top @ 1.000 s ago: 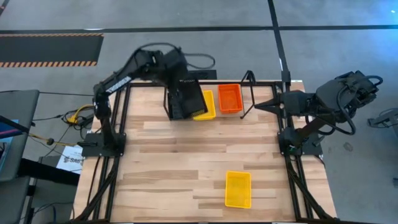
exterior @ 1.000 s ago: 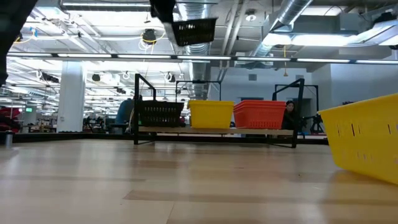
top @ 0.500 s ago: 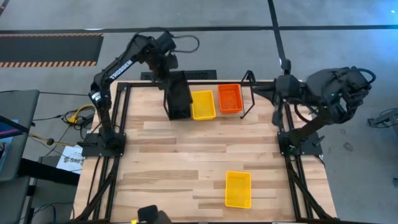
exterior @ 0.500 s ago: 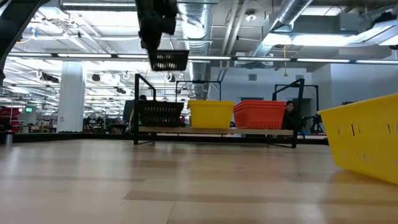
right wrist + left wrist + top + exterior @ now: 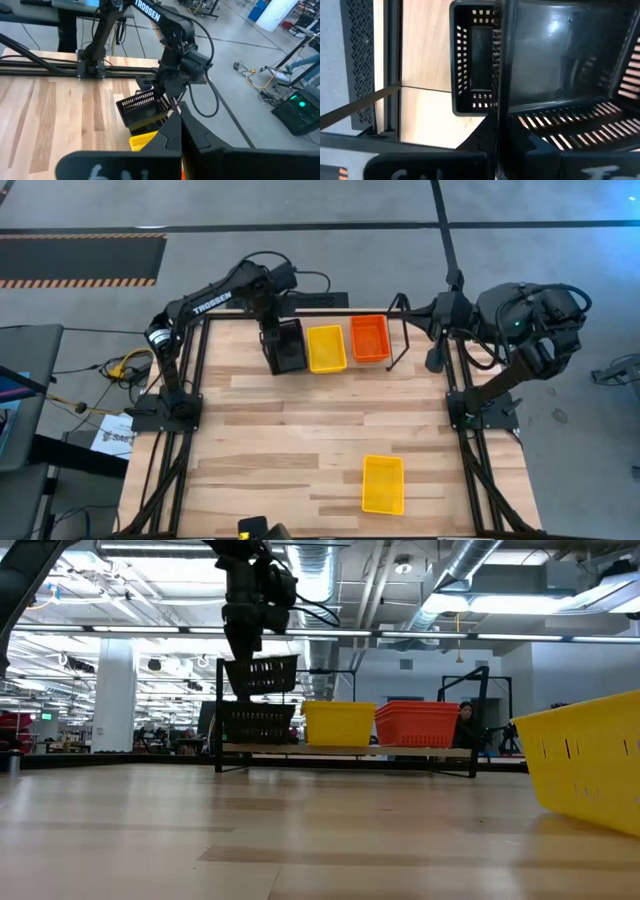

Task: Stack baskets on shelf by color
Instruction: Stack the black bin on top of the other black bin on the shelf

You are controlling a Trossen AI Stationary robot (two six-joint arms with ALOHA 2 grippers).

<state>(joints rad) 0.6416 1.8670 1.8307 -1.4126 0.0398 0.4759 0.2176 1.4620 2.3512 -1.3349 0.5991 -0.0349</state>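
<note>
My left gripper [image 5: 272, 330] [image 5: 245, 652] is shut on a black basket [image 5: 262, 673] [image 5: 560, 65]. It holds that basket just above another black basket [image 5: 256, 722] [image 5: 474, 60], which rests at the left end of the shelf [image 5: 350, 750]. A yellow basket [image 5: 326, 347] and a red-orange basket [image 5: 370, 337] sit beside it on the shelf. Another yellow basket [image 5: 383, 483] lies on the table near the front edge. My right gripper [image 5: 432, 320] [image 5: 180, 130] is shut on nothing, high over the table's right edge. My left gripper pinches the black basket's left long wall [image 5: 498, 95], one finger inside the basket and one outside. The fingers come from above, pointing down. The basket hangs nearly level, open side up, clear of the black basket beneath it.
The shelf's upright end posts [image 5: 400, 315] [image 5: 218, 710] stand at either side of the row of baskets. The arm frames' black rails [image 5: 190, 410] run along the table's left and right edges. Bare wood lies between the shelf and the near yellow basket.
My left gripper has come down and toward the table's left with the black basket, from over the yellow basket to just above the black basket on the shelf. The basket has levelled out. My right arm has swung a little toward the far edge, still shut.
</note>
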